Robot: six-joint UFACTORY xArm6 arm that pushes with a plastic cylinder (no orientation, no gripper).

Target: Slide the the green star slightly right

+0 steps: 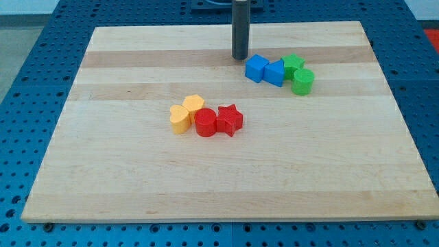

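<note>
The green star [293, 64] lies on the wooden board [137, 185] at the view's upper right, touching a green cylinder [302, 81] just below and to its right. Two blue blocks [256, 68] [274, 73] sit side by side directly left of the star and touch it. My tip [239, 57] rests on the board just up and left of the left blue block, about 80 pixels left of the green star, with the blue blocks between them.
Near the board's middle lies a second cluster: a yellow heart-like block [180, 119], a yellow hexagonal block [194, 105], a red cylinder [205, 123] and a red star [230, 120]. Blue perforated table [27, 82] surrounds the board.
</note>
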